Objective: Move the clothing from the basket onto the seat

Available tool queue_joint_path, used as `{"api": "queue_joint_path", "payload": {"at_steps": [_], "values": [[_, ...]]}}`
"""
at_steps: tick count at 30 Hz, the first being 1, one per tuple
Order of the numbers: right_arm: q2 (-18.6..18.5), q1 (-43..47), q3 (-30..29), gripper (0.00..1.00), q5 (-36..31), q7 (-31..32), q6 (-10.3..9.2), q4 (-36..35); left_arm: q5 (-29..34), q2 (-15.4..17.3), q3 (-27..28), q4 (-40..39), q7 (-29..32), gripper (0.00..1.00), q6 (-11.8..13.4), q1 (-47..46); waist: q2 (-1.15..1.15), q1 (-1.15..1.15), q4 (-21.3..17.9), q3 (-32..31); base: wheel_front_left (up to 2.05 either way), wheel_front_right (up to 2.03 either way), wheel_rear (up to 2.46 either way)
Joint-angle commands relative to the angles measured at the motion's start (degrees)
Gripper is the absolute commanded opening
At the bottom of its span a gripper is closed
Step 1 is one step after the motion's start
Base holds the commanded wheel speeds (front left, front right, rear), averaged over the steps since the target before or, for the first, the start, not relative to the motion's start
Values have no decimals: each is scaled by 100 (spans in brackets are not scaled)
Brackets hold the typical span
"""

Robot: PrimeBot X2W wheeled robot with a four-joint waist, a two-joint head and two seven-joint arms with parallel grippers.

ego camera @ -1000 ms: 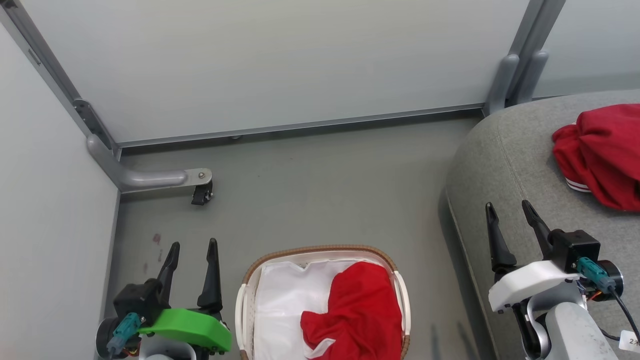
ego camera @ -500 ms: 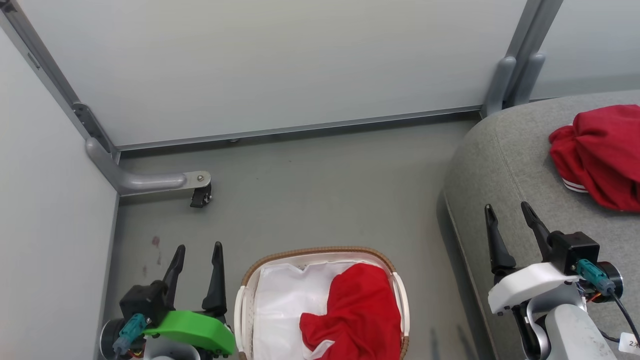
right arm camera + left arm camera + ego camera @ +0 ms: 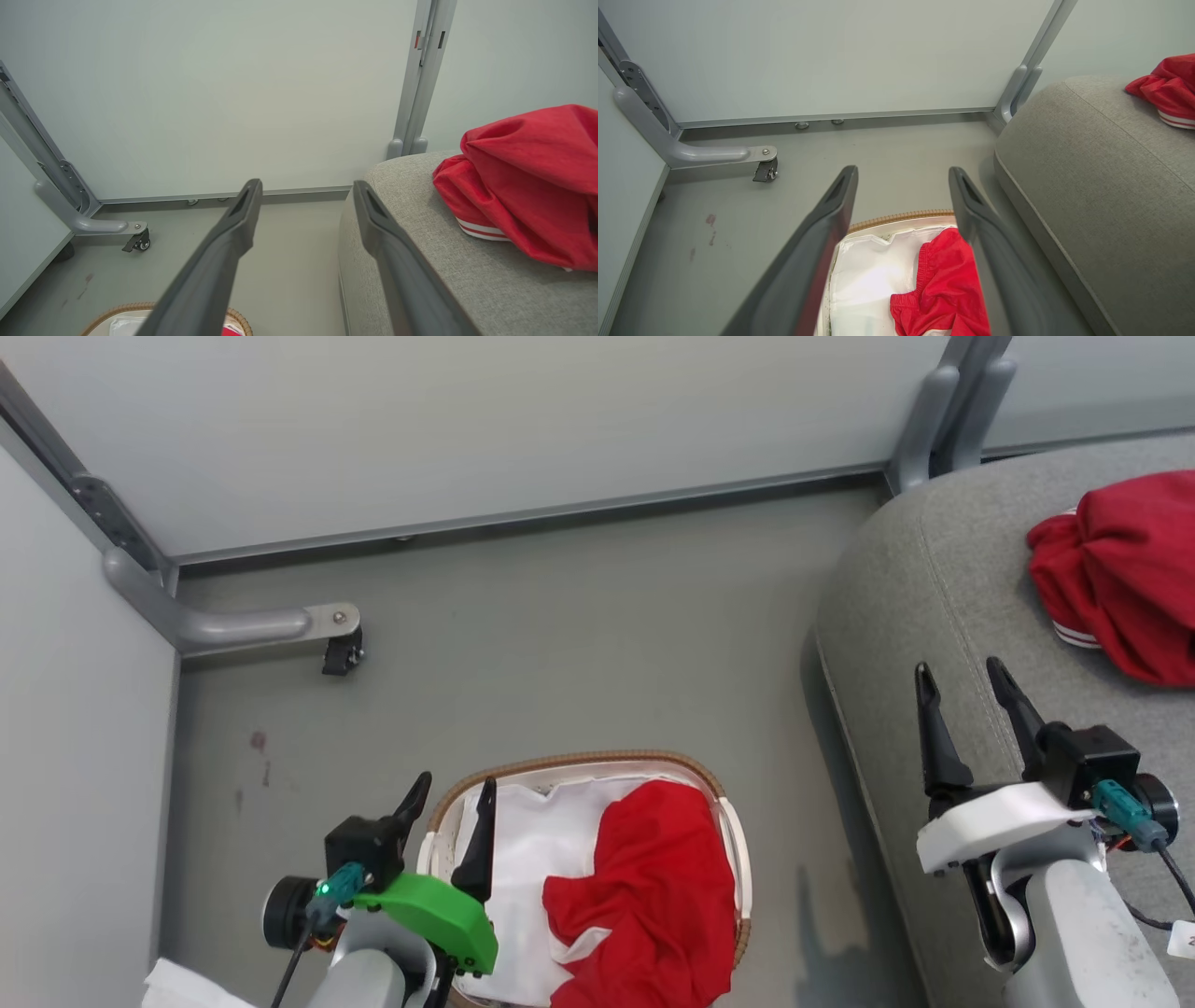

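**Laundry lot: one red piece on the seat, one in the basket**

Item 1, the basket [image 3: 579,761]: standing on the grey floor [image 3: 560,644], its white liner [image 3: 532,840] showing across the left half.

Item 2, a red garment [image 3: 653,887]: lying crumpled inside the basket, filling the right half.

Item 3, a striped red garment [image 3: 1130,569]: resting bunched on the seat [image 3: 934,597], white stripe trim showing at its lower edge.

Item 4, the left gripper [image 3: 456,780]: hovering over the basket's left rim, fingers standing wide apart, holding nothing.

Item 5, the right gripper [image 3: 959,665]: hanging over the seat's rounded edge, near the striped red garment but apart from it, fingers likewise spread and empty.

Item 6, a caster foot [image 3: 341,653]: sitting on the floor by the wall panel, well apart from the basket.
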Motion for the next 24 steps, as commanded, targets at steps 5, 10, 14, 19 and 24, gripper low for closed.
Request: {"api": "queue_joint_path", "payload": {"at_steps": [5,10,14,19,24], "values": [[-19,-386,-70,100,-71,-11,-6,-216,6,18,-456,711,-4,100,-35,-742,0,0,-503,1054,0,0,0],[-19,-734,-47,100,49,-11,-6,-446,127,25,-903,1374,-4,100,-39,-1337,0,0,-855,1864,0,0,0],[-17,-972,38,100,163,-11,-6,-576,245,28,-1145,1956,-4,100,-43,-1770,0,0,-1096,2412,0,0,0],[-17,-1275,319,100,380,-11,-6,-710,302,86,-1290,2611,8,100,-43,-2134,0,0,-1453,2975,0,0,0],[-13,-1479,517,100,575,-11,-6,-859,187,81,-1651,3044,154,100,-46,-2348,0,0,-1696,3369,0,0,0]]}}
